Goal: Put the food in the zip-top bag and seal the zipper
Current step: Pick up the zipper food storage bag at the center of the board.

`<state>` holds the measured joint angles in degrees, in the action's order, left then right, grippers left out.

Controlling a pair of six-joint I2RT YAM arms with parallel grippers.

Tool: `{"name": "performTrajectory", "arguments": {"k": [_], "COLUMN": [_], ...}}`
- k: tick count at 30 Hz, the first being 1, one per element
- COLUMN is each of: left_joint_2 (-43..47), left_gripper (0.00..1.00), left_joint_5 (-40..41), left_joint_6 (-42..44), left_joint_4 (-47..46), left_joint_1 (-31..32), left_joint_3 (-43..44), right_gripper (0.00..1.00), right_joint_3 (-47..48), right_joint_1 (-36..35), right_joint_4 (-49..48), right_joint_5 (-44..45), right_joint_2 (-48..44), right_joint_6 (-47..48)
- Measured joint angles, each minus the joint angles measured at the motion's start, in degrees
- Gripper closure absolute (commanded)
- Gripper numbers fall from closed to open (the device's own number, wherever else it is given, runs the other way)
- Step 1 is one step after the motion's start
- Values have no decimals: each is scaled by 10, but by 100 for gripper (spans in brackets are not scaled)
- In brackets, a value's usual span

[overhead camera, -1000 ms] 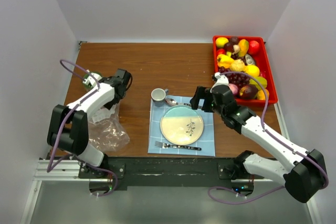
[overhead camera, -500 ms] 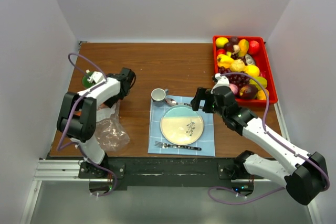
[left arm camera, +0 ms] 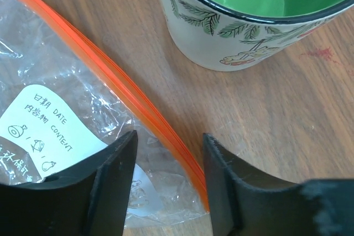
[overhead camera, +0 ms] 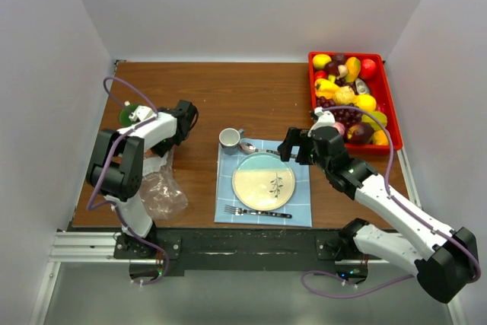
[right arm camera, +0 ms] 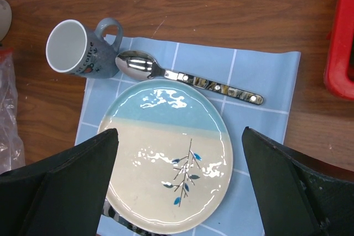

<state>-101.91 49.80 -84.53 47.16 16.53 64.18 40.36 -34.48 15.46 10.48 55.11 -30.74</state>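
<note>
Folding back toward the left edge, the left claw [left arm camera: 168,156] now straddles, half open, the zipper [left arm camera: 110,78] of the zip-top bag [overhead camera: 160,188] near the near-left corner, seemingly poised to grip (food [overhead camera: 346,97] waits at the far-right corner; right claw [right arm camera: 177,136] gapes).

Left arm [overhead camera: 144,129]: elbow folded sharp, forearm going right toward centre. Left gripper [left arm camera: 168,150]: low, tilted down, fingers [left arm camera: 113,181] apart with moderate gap, not clamped. Right arm [overhead camera: 380,192]: elbow bent sharply out to the right, forearm diagonal to forward-left. Right gripper [right arm camera: 177,147]: held high, tilted down, jaws spread wide.
</note>
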Motion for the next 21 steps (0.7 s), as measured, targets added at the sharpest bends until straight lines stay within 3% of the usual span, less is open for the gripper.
{"name": "performTrajectory", "arguments": {"k": [4, 7, 11, 21], "left_joint_2": [0, 1, 7, 71], "left_gripper": [61, 79, 97, 100], "left_joint_5": [-1, -2, -4, -6], "left_joint_6": [0, -1, -2, -1], "left_joint_4": [-5, -11, -12, 2], "left_joint_1": [0, 0, 0, 46], "left_joint_3": [-6, -19, -37, -51], "right_gripper": [1, 1, 1, 1], "right_joint_3": [-1, -3, -4, -4], "right_joint_1": [0, 0, 0, 0], "right_joint_4": [0, 1, 2, 2], "right_joint_5": [0, -1, -2, -10], "right_joint_2": [-1, -2, -2, -9], "right_joint_6": [2, 2, 2, 3]}}
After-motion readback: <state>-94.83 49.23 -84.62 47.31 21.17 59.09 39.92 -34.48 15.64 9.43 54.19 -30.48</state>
